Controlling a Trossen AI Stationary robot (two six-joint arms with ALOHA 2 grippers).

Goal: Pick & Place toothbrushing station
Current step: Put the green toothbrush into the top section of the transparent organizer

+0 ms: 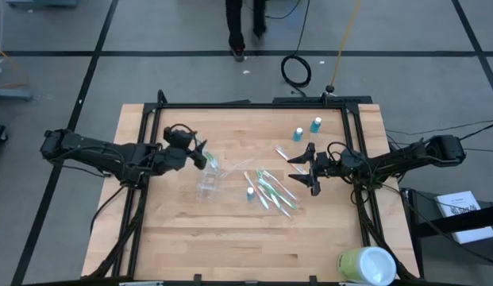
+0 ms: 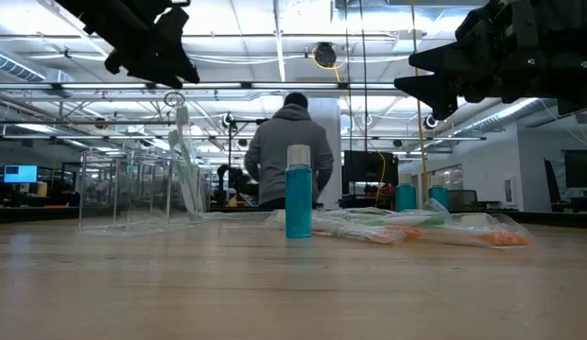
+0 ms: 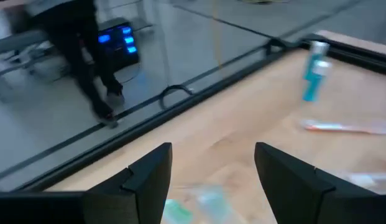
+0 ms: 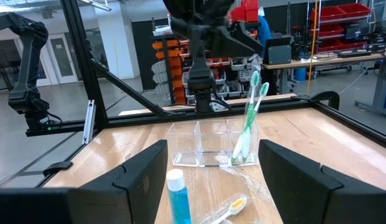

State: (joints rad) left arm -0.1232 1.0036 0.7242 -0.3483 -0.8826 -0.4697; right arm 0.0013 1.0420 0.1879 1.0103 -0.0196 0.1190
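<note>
A clear plastic cup with compartments [image 4: 199,143] stands on the table left of centre [image 1: 206,184]. Two white-and-green toothbrushes [image 4: 248,118] stand upright in one end compartment, leaning on its wall. My left gripper [image 1: 200,155] hangs open just above their tops [image 3: 202,202] and, in the low view [image 2: 175,71], shows clear of them. Several wrapped toothbrushes [image 1: 274,191] lie flat at the table's middle. One blue white-capped tube [image 2: 299,194] stands beside them. My right gripper [image 1: 304,169] is open and empty, raised right of the pile.
Two more blue tubes [image 1: 298,133] [image 1: 315,124] stand near the far right of the table. A large pale green-and-white cup [image 1: 365,266] sits at the near right corner. A person [image 2: 288,151] stands beyond the far edge. Bare wood lies along the near side.
</note>
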